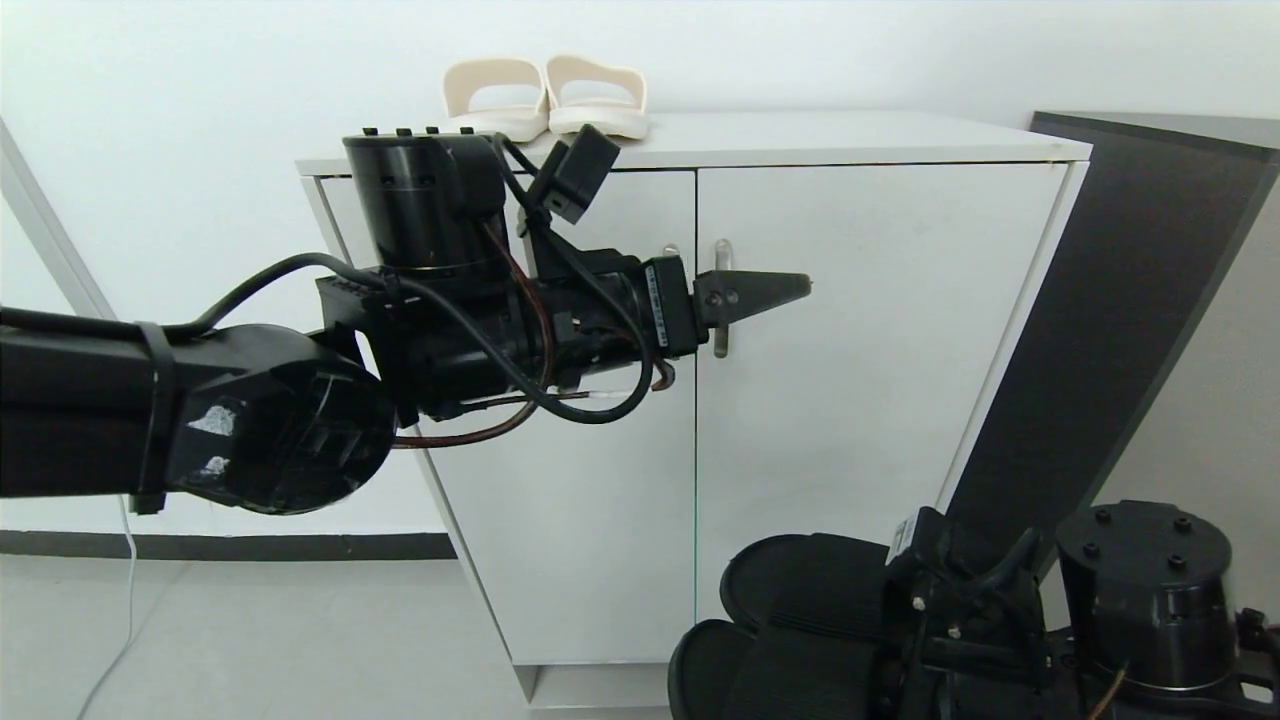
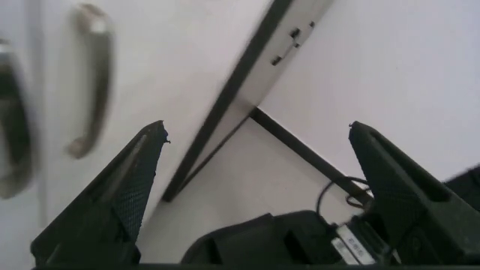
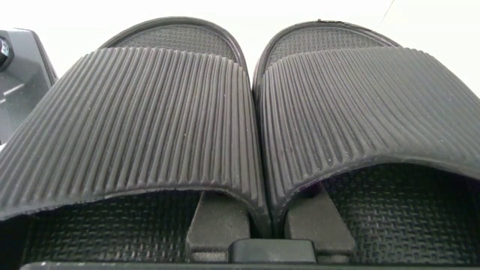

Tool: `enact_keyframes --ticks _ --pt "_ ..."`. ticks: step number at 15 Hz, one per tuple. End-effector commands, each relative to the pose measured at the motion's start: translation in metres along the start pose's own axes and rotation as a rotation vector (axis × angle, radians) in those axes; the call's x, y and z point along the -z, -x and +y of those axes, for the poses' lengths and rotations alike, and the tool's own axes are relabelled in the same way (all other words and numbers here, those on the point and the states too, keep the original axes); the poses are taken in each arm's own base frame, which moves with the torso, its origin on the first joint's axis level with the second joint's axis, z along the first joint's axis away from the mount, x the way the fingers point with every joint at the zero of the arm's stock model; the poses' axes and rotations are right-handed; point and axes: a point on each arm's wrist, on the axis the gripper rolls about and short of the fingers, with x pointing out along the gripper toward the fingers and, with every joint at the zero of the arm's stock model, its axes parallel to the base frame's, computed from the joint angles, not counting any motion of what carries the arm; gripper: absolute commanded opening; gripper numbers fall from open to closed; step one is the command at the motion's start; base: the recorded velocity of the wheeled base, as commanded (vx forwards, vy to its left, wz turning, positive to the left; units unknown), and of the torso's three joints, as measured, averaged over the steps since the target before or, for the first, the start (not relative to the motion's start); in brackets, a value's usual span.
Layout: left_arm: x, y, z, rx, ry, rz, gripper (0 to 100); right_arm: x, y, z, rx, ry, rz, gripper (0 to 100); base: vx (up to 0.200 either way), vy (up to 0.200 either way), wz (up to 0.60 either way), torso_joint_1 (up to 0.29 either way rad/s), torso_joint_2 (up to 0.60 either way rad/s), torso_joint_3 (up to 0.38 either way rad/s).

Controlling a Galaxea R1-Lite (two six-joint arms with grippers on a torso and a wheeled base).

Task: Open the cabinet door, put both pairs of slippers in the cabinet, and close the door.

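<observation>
With the cabinet (image 1: pixel 850 400) shut, I'm on door-opening. My left gripper (image 1: pixel 800 286), jaws spread, hangs just beside the door handle (image 2: pixel 94 82); next I'd close round it and pull. My right gripper (image 3: pixel 266 229) clamps the black slippers (image 3: pixel 172 120) low; cream slippers (image 1: pixel 545 95) sit atop the cabinet

We are counting two pairs of footwear and one piece of furniture.
We are seeing two cream slippers (image 1: pixel 497 95) (image 1: pixel 597 95), two black ribbed slippers (image 3: pixel 142 120) (image 3: pixel 367 112), and a single white cabinet (image 1: pixel 860 135) that is carrying two doors (image 1: pixel 580 520) (image 1: pixel 850 400) and two curved metal handles (image 2: pixel 101 67) (image 2: pixel 19 142), one on each door.
</observation>
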Motion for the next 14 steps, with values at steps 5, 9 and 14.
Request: enact_keyframes --ticks 5,9,14 --pt "-0.002 -0.001 0.005 -0.095 -0.001 -0.041 100 0.003 -0.002 0.0 -0.001 -0.002 0.015 0 0.0 0.0 0.0 0.0 0.0 0.0" --pt "-0.001 -0.017 0.016 -0.156 -0.003 -0.064 100 0.004 -0.002 0.0 0.001 -0.003 0.01 0 0.0 0.0 0.0 0.0 0.0 0.0" --pt "-0.001 -0.032 0.025 -0.188 0.002 -0.058 100 0.004 -0.002 0.0 0.001 -0.003 0.01 0 0.0 0.0 0.0 0.0 0.0 0.0"
